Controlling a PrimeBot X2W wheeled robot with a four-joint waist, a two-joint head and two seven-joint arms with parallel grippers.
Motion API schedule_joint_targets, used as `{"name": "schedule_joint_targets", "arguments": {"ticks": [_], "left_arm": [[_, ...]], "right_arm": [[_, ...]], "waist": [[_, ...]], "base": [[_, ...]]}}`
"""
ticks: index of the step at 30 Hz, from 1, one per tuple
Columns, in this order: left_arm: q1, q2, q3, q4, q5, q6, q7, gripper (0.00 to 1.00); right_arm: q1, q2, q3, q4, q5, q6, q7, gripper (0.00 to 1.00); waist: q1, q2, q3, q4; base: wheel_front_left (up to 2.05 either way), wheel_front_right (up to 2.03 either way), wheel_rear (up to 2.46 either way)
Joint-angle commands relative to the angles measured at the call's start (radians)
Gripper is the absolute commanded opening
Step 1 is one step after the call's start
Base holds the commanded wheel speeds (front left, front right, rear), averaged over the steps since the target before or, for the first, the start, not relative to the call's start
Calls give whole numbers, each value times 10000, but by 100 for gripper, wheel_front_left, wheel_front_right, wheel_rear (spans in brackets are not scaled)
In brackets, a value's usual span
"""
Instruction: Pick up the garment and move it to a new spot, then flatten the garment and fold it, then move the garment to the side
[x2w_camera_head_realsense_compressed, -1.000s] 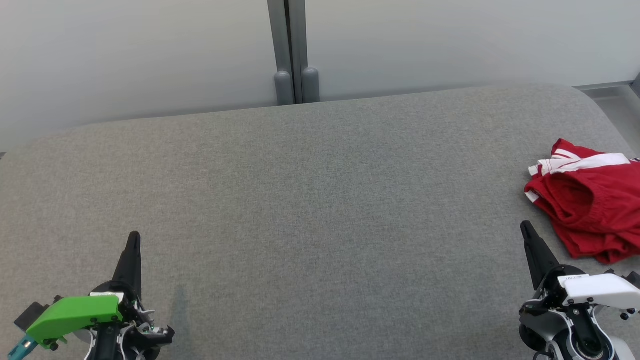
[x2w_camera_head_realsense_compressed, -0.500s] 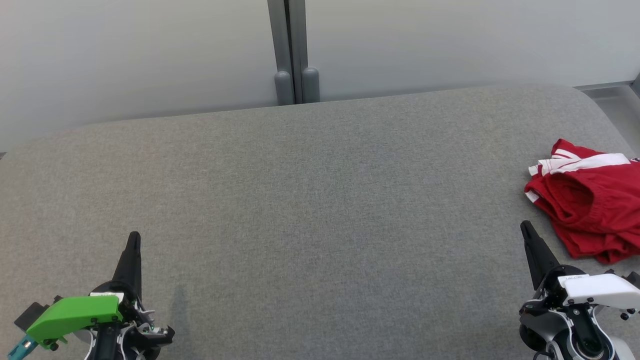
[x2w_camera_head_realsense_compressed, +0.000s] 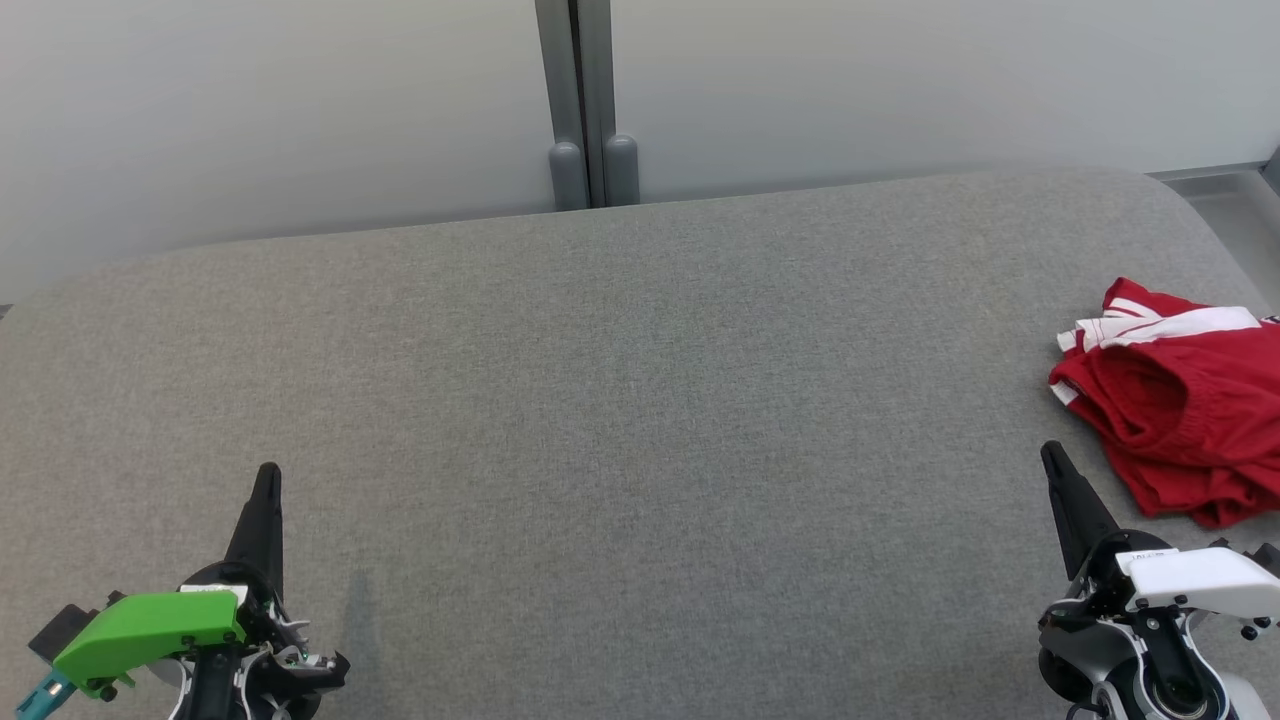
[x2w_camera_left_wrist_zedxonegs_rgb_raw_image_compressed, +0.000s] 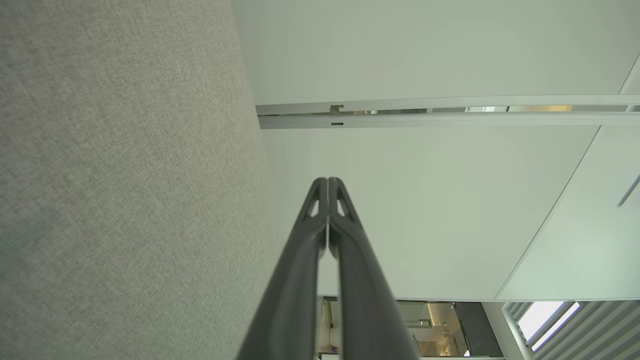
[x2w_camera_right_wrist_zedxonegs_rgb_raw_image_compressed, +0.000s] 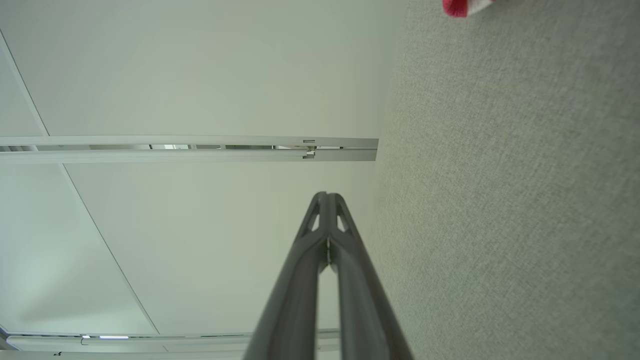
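Note:
A crumpled red garment (x2w_camera_head_realsense_compressed: 1180, 400) with white stripes lies at the right edge of the grey fabric surface (x2w_camera_head_realsense_compressed: 620, 400). A corner of the garment (x2w_camera_right_wrist_zedxonegs_rgb_raw_image_compressed: 462, 6) peeks in at the top of the right wrist view. My right gripper (x2w_camera_head_realsense_compressed: 1050, 455) rests at the lower right, just below and left of the garment, fingers together and empty. In its own wrist view the right gripper (x2w_camera_right_wrist_zedxonegs_rgb_raw_image_compressed: 327, 197) has its tips pressed shut. My left gripper (x2w_camera_head_realsense_compressed: 268, 470) sits at the lower left, far from the garment, also shut and empty, tips touching in the left wrist view (x2w_camera_left_wrist_zedxonegs_rgb_raw_image_compressed: 327, 182).
A pale wall with a grey vertical post (x2w_camera_head_realsense_compressed: 585, 100) stands behind the surface's far edge. The surface's rounded corner (x2w_camera_head_realsense_compressed: 1190, 200) curves off at the back right. Wide bare fabric stretches between the two grippers.

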Motion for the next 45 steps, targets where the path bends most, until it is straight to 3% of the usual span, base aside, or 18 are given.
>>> {"name": "schedule_joint_targets", "arguments": {"ticks": [1,45], "left_arm": [[-94,12,21,-12,-33,25,35,0],[-95,12,19,-13,-33,25,33,0]], "right_arm": [[-63,-52,-18,-41,34,0,13,0],[-63,-53,-17,-39,35,0,12,0]], "waist": [[0,0,0,0],[0,0,0,0]], "base": [[0,0,0],[0,0,0]]}}
